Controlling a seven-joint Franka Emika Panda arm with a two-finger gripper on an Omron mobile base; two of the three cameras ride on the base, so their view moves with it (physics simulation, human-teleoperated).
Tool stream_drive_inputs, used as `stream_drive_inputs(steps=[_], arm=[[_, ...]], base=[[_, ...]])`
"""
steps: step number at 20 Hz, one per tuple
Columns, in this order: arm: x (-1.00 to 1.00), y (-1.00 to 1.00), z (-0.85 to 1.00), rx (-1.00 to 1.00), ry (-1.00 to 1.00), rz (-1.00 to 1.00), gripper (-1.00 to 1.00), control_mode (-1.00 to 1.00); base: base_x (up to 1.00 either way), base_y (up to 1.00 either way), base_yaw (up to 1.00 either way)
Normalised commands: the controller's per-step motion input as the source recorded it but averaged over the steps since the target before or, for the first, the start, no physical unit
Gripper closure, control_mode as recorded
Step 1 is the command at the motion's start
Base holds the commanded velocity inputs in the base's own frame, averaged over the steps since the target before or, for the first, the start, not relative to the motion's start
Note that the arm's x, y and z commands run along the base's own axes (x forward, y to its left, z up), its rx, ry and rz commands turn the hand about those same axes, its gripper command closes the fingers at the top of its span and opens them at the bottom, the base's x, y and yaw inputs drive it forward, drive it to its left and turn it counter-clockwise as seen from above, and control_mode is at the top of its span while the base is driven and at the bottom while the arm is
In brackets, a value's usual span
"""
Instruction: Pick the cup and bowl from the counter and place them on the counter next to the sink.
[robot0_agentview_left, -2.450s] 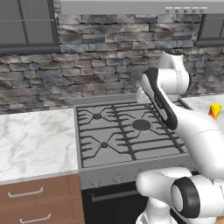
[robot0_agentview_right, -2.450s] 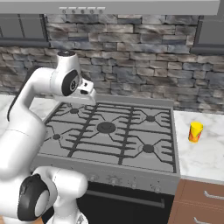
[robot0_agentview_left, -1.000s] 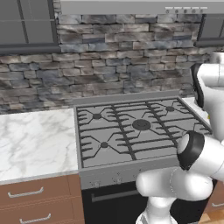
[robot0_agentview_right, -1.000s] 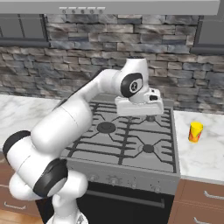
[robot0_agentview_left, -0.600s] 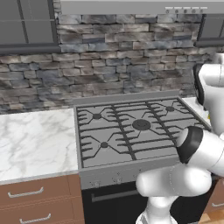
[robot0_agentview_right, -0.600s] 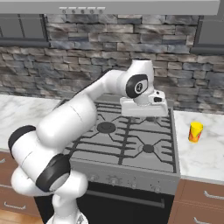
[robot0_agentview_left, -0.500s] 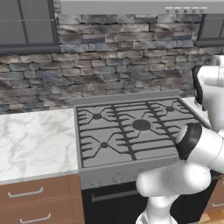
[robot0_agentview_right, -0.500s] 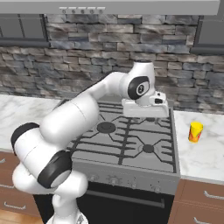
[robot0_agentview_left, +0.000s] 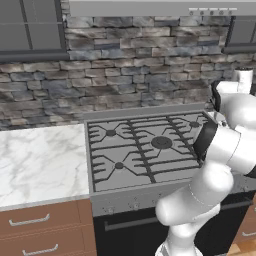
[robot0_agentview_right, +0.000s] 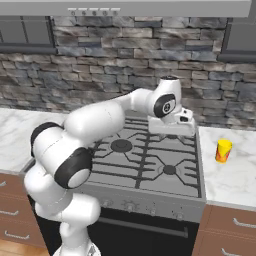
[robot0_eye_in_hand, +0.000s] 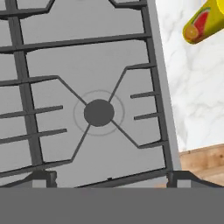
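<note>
While unlabelled, red-marked cup (robot0_agentview_right: 223, 151) upright

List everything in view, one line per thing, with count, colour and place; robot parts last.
small yellow cylindrical cup with a red-orange mark: one, yellow, upright on the counter right of the stovetop.
white marble counter with grey veins: white, on both sides of the stovetop.
grey gas stovetop with black grates: one, grey, centre.
brown wooden cabinets: brown, under the counter.
grey stone wall: grey, behind the stovetop.
white robot arm: one, reaching over the stovetop.
gripper: one, open, above the stovetop's back right.
</note>
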Motion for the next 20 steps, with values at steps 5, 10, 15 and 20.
stream_drive_inputs(steps=[5, 10, 15, 20], arm=[[0.29, -0.49, -0.02, 0.08, -0.13, -0.12, -1.0, -1.0], [0.0, -0.48, 0.0, 0.08, -0.18, -0.04, -1.0, -1.0], [0.0, -0.16, 0.0, 0.0, -0.04, 0.01, -1.0, -1.0], [0.15, -0.25, 0.0, -0.01, -0.02, 0.07, -1.0, -1.0]], base=[[0.0, 0.0, 0.0], [0.0, 0.0, 0.0], [0.0, 0.0, 0.0], [0.0, 0.0, 0.0]])
